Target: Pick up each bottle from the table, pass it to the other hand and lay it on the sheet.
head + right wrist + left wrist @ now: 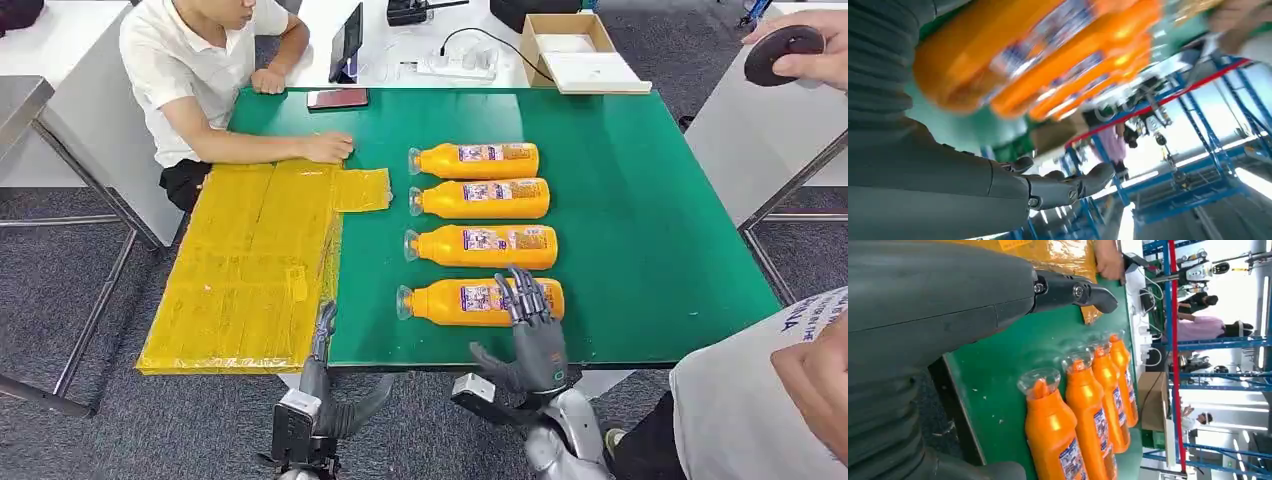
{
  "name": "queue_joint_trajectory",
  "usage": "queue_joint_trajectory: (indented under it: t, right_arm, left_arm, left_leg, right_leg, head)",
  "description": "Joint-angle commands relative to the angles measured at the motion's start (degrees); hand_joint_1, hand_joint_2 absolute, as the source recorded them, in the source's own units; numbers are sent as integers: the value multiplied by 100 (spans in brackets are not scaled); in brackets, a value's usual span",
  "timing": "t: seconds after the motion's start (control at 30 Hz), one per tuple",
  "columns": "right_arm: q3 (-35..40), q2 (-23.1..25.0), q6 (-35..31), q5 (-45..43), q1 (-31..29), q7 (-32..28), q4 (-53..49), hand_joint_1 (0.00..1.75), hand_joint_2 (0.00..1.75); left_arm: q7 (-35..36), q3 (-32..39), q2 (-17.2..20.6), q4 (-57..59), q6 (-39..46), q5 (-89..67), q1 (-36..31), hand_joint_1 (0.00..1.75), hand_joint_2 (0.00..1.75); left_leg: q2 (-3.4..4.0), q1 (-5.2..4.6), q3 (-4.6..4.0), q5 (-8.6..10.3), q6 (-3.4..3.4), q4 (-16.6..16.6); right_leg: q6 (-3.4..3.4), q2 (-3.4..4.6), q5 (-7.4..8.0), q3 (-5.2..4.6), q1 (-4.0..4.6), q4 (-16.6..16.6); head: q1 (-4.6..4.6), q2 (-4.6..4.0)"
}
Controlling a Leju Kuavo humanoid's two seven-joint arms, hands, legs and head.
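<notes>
Four orange bottles lie in a column mid-frame on the green tabletop point(640, 250). The right hand point(535, 330), fingers spread, rests over the nearest bottle point(480, 300). It looks rigid, smooth, likely full; grip the labelled body. The left hand point(325, 385) hangs spread, bottom-left.

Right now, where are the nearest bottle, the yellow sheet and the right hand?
nearest bottle point(455, 300): head view, orange body left of the label
yellow sheet point(250, 270): head view, its middle
right hand point(535, 335): head view, back of hand
</notes>
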Motion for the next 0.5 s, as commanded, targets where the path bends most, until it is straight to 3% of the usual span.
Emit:
queue_joint_trajectory:
  t: [0.03, 0.17, 0.37, 0.5]
  right_arm:
    - [-671, -204, -365, 609, -560, 283, 864, 0, 175]
    - [-647, -335, -365, 955, -945, 444, 1479, 0, 175]
    - [-165, -426, -24, 590, -1448, 718, 2608, 0, 175]
    - [-165, -426, -24, 590, -1448, 718, 2608, 0, 175]
  left_arm:
    - [-182, -120, 138, 20, -59, -9, -54, 0, 175]
    - [-182, -103, 144, -22, -67, -30, -23, 0, 175]
    - [-182, -192, 190, -6, -119, -55, -22, 0, 175]
    - [-182, -192, 190, -6, -119, -55, -22, 0, 175]
  left_leg:
    - [3, 5, 22, -6, -11, -8]
    - [12, 6, 17, -7, -9, -3]
    - [16, 10, 18, -6, -8, -5]
    - [22, 12, 29, -11, -14, -7]
  right_leg:
    - [-12, -4, -7, 21, 7, -7]
    - [-9, 7, -4, 14, 8, -3]
    - [-8, 12, -1, 15, 10, -7]
    - [-15, 13, -5, 26, 13, -9]
  head:
    - [0, 0]
    - [-2, 0]
    - [-2, 0]
    - [-2, 0]
